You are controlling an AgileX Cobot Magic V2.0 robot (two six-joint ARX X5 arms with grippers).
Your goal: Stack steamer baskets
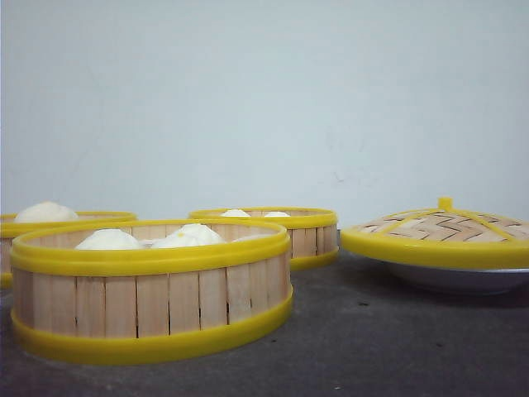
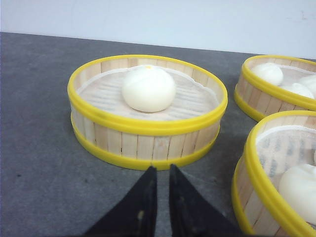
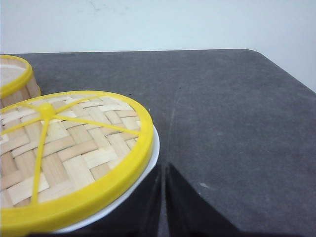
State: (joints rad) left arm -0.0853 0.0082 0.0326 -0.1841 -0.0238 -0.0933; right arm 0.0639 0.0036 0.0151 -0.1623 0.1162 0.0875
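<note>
Three steamer baskets with pale slat walls and yellow rims stand on the dark table. In the front view the nearest basket (image 1: 153,302) holds several white buns. A second basket (image 1: 99,216) is behind it at the left and a third (image 1: 306,240) behind it in the middle. My left gripper (image 2: 163,169) is shut and empty, with its tips just short of the one-bun basket (image 2: 148,145). Two other baskets (image 2: 261,101) (image 2: 254,168) sit beside that one. My right gripper (image 3: 164,167) is shut and empty beside the lid. Neither gripper shows in the front view.
A domed woven lid (image 1: 438,236) (image 3: 74,143) with a yellow rim and knob rests on a white plate (image 3: 148,165) (image 1: 463,279) at the right. One basket (image 3: 19,84) lies beyond the lid. The table's rounded far right corner (image 3: 256,53) is close to the white wall.
</note>
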